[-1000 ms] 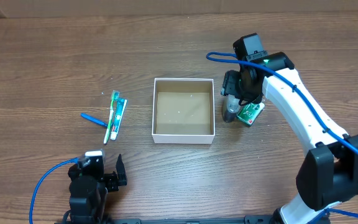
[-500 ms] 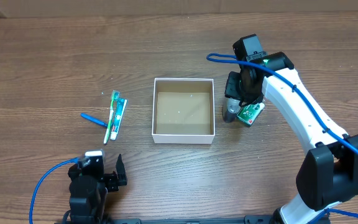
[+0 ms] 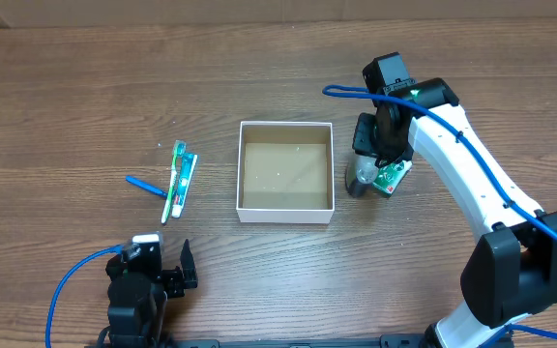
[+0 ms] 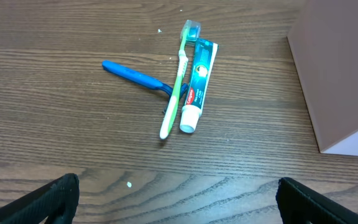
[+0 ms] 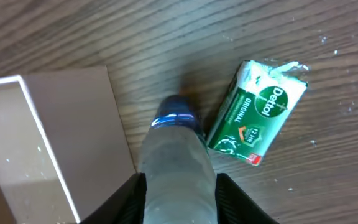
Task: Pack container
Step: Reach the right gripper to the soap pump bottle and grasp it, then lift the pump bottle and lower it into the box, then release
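The container [image 3: 285, 213] is a square white box with a brown inside, standing mid-table; it holds nothing. It also shows in the left wrist view [image 4: 340, 74] and the right wrist view [image 5: 82, 118]. My right gripper [image 3: 370, 147] is just right of the box, its fingers [image 5: 179, 186] shut on a clear bottle with a blue cap [image 5: 176, 149], which also shows in the overhead view [image 3: 359, 178]. A green soap packet [image 3: 389, 178] lies on the table beside the bottle [image 5: 257, 115]. My left gripper [image 3: 153, 263] is open and empty at the front left [image 4: 179, 199].
A green toothbrush [image 3: 173, 179], a toothpaste tube [image 3: 187, 182] and a blue razor [image 3: 145, 184] lie together left of the box. They also show ahead of the left gripper: toothbrush [image 4: 176, 87], tube [image 4: 196, 81], razor [image 4: 132, 73].
My right gripper has shifted slightly around the bottle, and the soap packet has not moved. The left arm has not moved.
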`<action>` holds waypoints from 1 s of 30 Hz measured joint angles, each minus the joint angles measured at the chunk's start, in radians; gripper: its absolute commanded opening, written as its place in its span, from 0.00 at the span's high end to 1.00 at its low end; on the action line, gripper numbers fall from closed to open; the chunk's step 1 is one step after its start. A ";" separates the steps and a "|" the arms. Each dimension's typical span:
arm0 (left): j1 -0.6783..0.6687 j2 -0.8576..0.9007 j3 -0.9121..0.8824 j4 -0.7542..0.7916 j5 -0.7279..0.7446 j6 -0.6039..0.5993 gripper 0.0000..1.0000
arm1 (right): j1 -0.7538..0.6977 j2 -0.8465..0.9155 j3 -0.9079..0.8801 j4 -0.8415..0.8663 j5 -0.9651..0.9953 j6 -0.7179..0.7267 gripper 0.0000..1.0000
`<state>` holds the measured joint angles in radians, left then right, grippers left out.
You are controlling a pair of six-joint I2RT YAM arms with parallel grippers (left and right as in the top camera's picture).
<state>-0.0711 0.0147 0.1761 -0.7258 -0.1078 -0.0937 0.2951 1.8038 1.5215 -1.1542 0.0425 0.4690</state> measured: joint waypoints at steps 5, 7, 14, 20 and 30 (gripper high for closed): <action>0.000 0.000 0.000 0.000 0.000 0.000 0.00 | 0.002 -0.006 0.019 -0.015 0.013 0.003 0.82; 0.000 0.000 0.000 0.000 0.000 0.000 0.00 | 0.002 -0.006 0.019 -0.018 0.017 0.002 0.82; 0.000 0.000 0.000 0.000 0.000 0.000 0.00 | 0.002 -0.009 0.047 -0.044 0.043 0.001 0.82; 0.000 0.000 0.000 0.000 0.000 0.000 0.00 | 0.015 -0.084 0.193 -0.060 0.074 -0.028 0.83; 0.000 0.000 0.000 0.000 0.000 0.000 0.00 | 0.251 -0.157 0.297 0.104 0.092 -0.104 0.82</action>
<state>-0.0711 0.0151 0.1761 -0.7258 -0.1078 -0.0937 0.5457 1.6466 1.8183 -1.0504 0.1349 0.3649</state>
